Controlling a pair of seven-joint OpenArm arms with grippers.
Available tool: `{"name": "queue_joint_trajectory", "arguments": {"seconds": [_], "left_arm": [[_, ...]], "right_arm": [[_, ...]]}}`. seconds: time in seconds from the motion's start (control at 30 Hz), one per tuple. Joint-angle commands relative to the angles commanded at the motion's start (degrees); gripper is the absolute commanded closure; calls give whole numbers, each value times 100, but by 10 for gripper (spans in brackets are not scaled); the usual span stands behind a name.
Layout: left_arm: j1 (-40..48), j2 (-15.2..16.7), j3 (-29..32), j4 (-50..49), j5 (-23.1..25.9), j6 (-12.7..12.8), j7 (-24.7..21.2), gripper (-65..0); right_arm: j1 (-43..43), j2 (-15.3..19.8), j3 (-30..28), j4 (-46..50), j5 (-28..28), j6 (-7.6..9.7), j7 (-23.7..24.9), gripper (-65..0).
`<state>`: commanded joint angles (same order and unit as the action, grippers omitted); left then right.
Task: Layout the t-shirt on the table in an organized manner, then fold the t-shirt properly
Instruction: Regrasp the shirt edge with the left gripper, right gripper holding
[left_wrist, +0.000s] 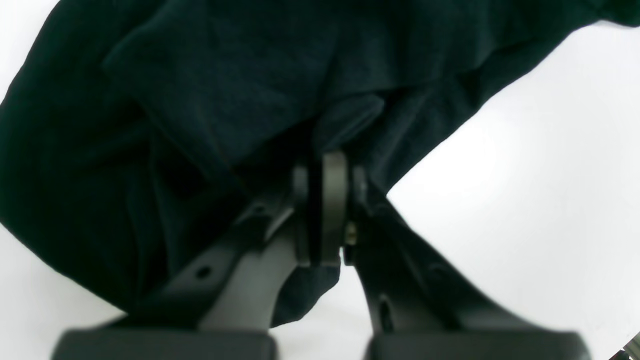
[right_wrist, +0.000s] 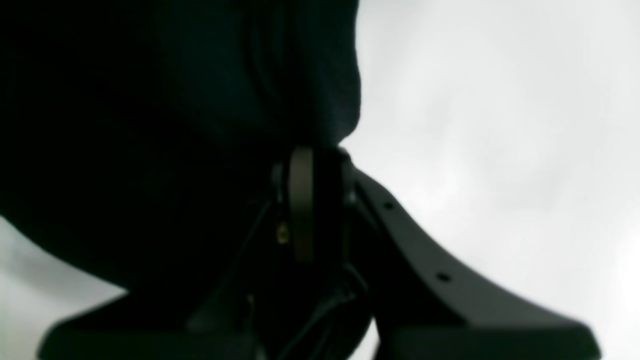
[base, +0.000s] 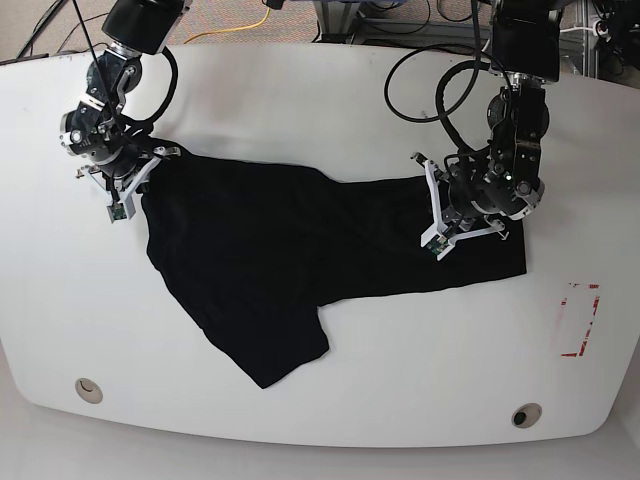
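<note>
The t-shirt (base: 290, 255) is lying across the middle of the table (base: 330, 80), bunched up; the right gripper (base: 128, 190) is pinching its far-left corner; the left gripper (base: 445, 225) is pinching its right edge; I think the laying-out step is going on, and next the arms should be pulling apart to smooth it.

Bare table (base: 330, 90) all round t-shirt (base: 290, 250), no obstacles nr edges.

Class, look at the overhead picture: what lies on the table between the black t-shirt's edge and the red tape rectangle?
Nothing: in the base view, only bare white table separates the t-shirt from the red tape rectangle.
</note>
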<state>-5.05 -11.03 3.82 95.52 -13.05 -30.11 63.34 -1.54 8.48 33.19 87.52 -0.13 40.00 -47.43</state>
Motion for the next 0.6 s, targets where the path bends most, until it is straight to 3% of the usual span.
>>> {"name": "queue_joint_trajectory", "arguments": {"seconds": [0.13,0.53,0.6], "left_arm": [[18,0,-334,176,-9,-26,26,0],[-18,-176,-563,1011,-44,-62,325,0],[-44,-185,-765,1143,-44,-281,325,0]], "right_arm": [[0,0,0,0,0,0,0,-22],[26,0,9,308,0,0,-9,-21],[26,0,9,510,0,0,-141,-21]]}}
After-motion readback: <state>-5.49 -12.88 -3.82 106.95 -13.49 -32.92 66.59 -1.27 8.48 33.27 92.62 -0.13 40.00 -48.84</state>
